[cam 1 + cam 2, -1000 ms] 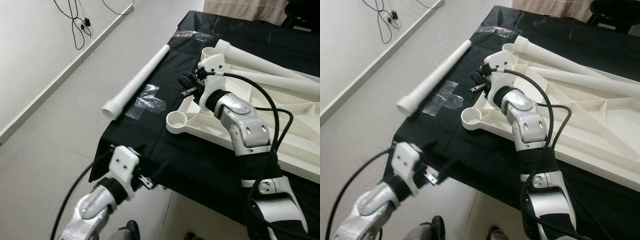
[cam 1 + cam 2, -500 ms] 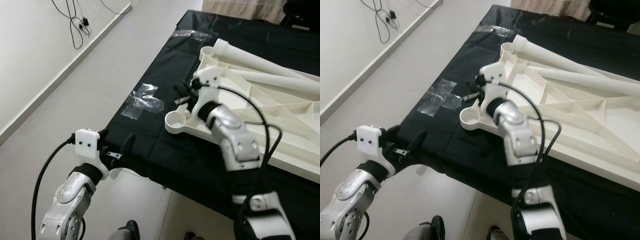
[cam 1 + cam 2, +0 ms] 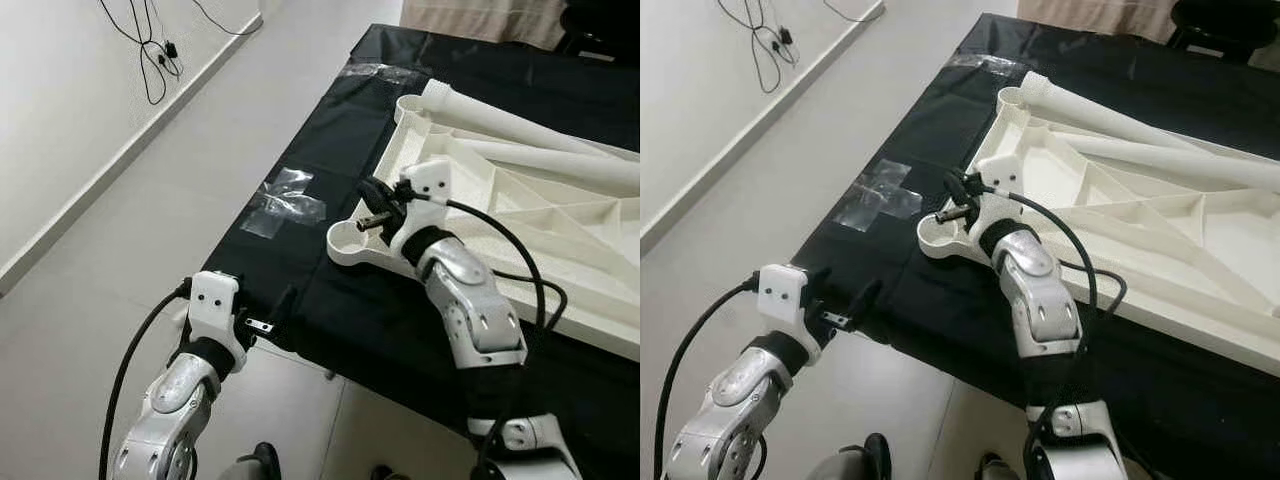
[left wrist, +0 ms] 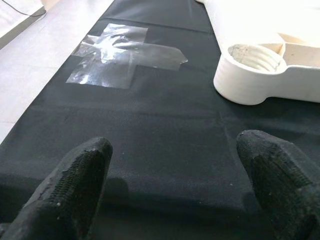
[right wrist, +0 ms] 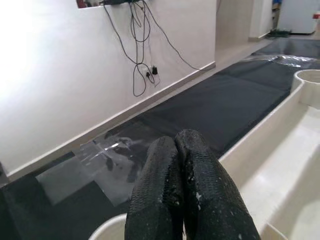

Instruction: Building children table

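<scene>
Head cameras look down on the desk (image 3: 330, 310); both wrist cameras, close, share the clear tape (image 4: 120, 55).

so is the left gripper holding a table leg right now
No, in the left wrist view the left gripper is open, its fingers spread wide over the bare black cloth with nothing between them.

Even, bright indoor light fills the head views, which are sharp throughout. Clear tape (image 3: 287, 201) on the black cloth (image 3: 330, 140) glints at about 10 o'clock. In the left wrist view the white tabletop (image 4: 280, 30) blows out at 1 o'clock, and the near fingers (image 4: 75, 185) are soft. The wall (image 5: 60, 75) glares at 10 o'clock in the right wrist view.
</scene>
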`<state>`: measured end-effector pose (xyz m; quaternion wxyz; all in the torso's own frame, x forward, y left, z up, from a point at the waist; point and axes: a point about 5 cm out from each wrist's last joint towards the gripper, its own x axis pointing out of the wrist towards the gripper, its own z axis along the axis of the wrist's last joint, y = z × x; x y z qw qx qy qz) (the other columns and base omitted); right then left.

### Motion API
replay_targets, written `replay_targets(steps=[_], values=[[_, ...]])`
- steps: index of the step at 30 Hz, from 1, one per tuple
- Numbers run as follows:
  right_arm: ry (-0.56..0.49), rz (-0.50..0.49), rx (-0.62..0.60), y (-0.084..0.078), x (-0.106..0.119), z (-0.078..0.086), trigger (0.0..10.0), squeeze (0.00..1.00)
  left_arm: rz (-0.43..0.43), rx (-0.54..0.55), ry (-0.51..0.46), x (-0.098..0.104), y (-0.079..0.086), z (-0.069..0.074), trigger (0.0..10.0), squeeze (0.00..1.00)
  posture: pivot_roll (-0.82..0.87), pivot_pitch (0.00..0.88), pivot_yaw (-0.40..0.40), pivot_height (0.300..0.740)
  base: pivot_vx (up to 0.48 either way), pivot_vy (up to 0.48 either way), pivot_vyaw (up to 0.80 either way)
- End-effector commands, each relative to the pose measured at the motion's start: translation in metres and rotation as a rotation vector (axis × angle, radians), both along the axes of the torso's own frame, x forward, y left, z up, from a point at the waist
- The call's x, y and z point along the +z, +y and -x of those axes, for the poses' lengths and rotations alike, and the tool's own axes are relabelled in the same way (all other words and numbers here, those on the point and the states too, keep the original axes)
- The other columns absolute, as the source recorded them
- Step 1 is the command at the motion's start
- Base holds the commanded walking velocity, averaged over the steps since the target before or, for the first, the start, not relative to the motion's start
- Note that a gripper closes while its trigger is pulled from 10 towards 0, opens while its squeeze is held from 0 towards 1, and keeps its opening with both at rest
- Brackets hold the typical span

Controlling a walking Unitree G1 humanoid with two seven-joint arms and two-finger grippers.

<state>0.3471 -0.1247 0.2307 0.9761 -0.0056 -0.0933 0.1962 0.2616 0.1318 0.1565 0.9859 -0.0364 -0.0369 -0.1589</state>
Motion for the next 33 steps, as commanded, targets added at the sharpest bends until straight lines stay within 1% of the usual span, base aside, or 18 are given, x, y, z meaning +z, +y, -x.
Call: replay_targets(steps=[1,8,10,13,23,33], values=[[-0.019,-0.027,0.009,0.0,0.0,0.004,10.0,0.0,-0.021,0.018,0.023,-0.006,0.004,0.0,10.0,0.0,0.05,0.22,0.027,0.74,0.0,0.0,0.0],[-0.009,-0.022,-0.021,-0.006,-0.009,0.008,10.0,0.0,-0.033,0.035,0.036,-0.01,0.008,-0.004,10.0,0.0,0.05,0.195,0.035,0.74,0.0,0.0,0.0],[-0.009,-0.024,-0.03,-0.005,-0.013,0.012,10.0,0.0,-0.041,0.04,0.038,-0.011,0.008,-0.006,10.0,0.0,0.05,0.181,0.041,0.74,0.0,0.0,0.0],[-0.008,-0.024,-0.032,-0.004,-0.014,0.012,10.0,0.0,-0.042,0.041,0.039,-0.012,0.008,-0.006,10.0,0.0,0.05,0.181,0.041,0.74,0.0,0.0,0.0],[-0.01,-0.033,-0.04,-0.001,-0.019,0.014,10.0,0.0,-0.07,0.042,0.043,-0.016,0.008,-0.009,10.0,0.0,0.05,0.163,0.044,0.74,0.0,0.48,0.0],[-0.015,-0.017,-0.09,-0.005,-0.021,0.012,10.0,0.0,-0.076,0.043,0.038,-0.018,0.008,-0.011,10.0,0.0,0.05,0.154,0.043,0.74,0.0,0.48,0.0]])
